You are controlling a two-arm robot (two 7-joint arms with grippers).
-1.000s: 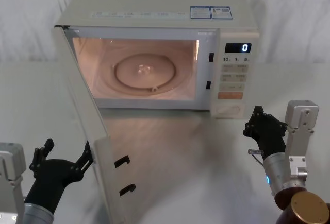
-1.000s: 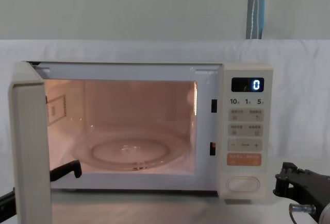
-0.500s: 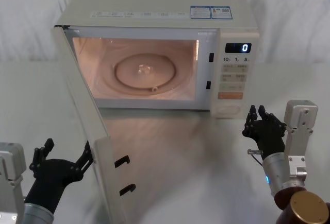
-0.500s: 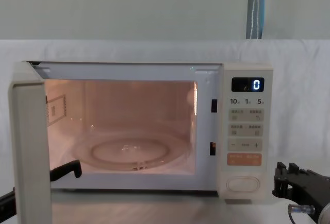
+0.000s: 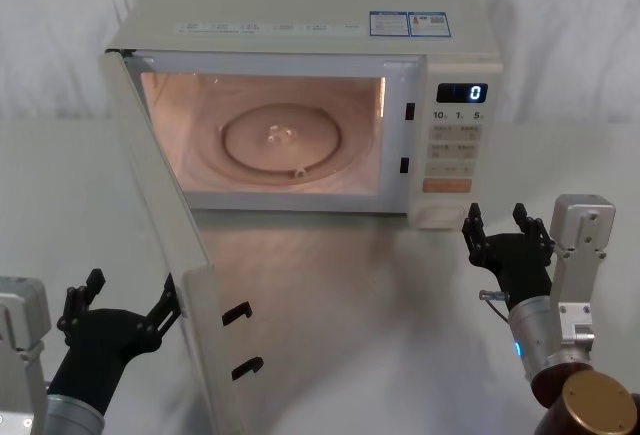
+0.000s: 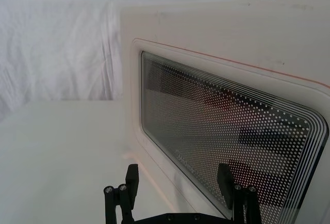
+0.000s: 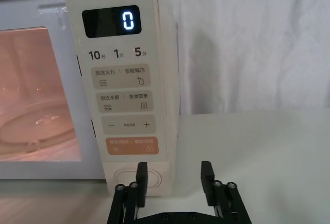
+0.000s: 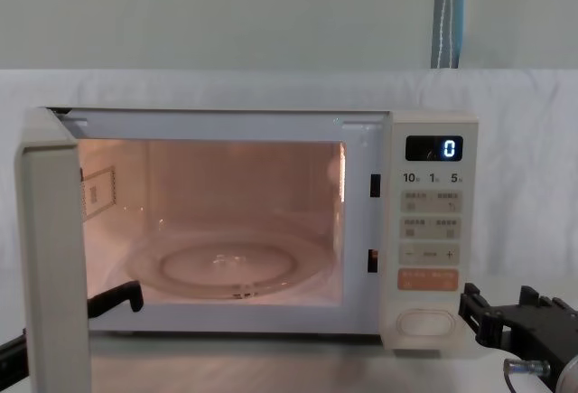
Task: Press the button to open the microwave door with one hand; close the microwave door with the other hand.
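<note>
A staged test bench in a lab or studio is suggested rather than a lived-in kitchen. A bare white table (image 5: 330, 285) is seen, with white cloth (image 8: 524, 104) draped behind it in soft folds and a plain pale wall (image 8: 226, 14) above. A single cream microwave (image 5: 300, 15) is set alone on the table, lit inside. A blue-grey vertical strip (image 8: 448, 14) is seen against the wall behind.

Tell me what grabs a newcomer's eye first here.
The microwave door hangs wide open, baring the orange-lit cavity and its glass turntable. The left gripper waits behind the door's outer face; the right gripper, fingers open, sits right of the button.
</note>
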